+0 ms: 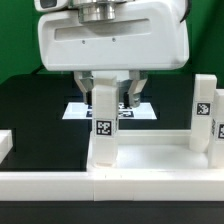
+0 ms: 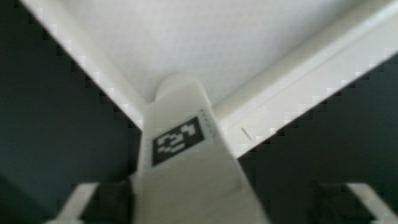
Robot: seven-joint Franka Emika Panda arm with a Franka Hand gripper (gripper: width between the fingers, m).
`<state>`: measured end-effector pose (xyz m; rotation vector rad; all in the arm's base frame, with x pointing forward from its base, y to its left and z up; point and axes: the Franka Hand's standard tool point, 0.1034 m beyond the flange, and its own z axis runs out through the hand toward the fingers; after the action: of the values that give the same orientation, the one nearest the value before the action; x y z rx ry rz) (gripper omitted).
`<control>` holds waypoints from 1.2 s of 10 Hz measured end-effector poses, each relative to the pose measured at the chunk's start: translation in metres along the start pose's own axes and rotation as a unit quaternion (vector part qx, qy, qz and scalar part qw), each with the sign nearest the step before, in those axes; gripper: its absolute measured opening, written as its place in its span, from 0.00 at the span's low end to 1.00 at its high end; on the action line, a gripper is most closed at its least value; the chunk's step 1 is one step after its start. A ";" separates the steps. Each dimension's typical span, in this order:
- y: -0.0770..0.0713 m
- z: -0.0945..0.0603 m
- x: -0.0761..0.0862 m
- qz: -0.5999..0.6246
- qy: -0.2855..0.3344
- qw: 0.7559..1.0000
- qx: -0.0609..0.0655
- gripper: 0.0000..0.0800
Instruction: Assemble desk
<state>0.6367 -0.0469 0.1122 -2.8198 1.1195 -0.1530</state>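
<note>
Desk top (image 1: 60,176): white plastic tray with raised rim, lying on the black table (image 1: 25,110). A tagged block leg (image 1: 103,125) stands upright on it; another (image 1: 203,112) stands toward the exterior view's right. Gripper (image 1: 108,93) fingers (image 1: 87,85) flank the leg; contact cannot be confirmed. Only the wrist view shows the leg's tapered face (image 2: 178,160).

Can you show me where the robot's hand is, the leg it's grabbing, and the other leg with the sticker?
hand (image 1: 110,96), exterior view, midway between its two fingertips.
leg between the fingers (image 1: 103,135), exterior view, on its front face near the tag.
other leg (image 1: 204,115), exterior view's right, on its tagged front face.
</note>
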 end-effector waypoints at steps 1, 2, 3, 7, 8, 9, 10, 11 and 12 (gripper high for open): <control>0.003 0.000 0.000 0.034 -0.001 0.999 -0.003 0.38; 0.005 0.000 0.001 0.089 -0.003 0.996 -0.005 0.38; 0.005 0.001 0.000 0.182 -0.009 0.983 -0.009 0.37; 0.000 0.003 0.003 0.489 -0.023 0.872 0.003 0.37; 0.001 0.003 0.003 0.502 -0.025 0.865 0.008 0.37; 0.001 0.003 0.002 0.488 -0.025 0.872 0.008 0.37; 0.001 0.003 0.000 0.444 -0.023 0.896 0.002 0.37; -0.001 -0.001 -0.002 0.326 -0.020 0.945 -0.003 0.37; -0.006 -0.007 -0.002 0.223 -0.021 0.975 0.007 0.42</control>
<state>0.6387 -0.0420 0.1196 -2.4650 1.6892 -0.0616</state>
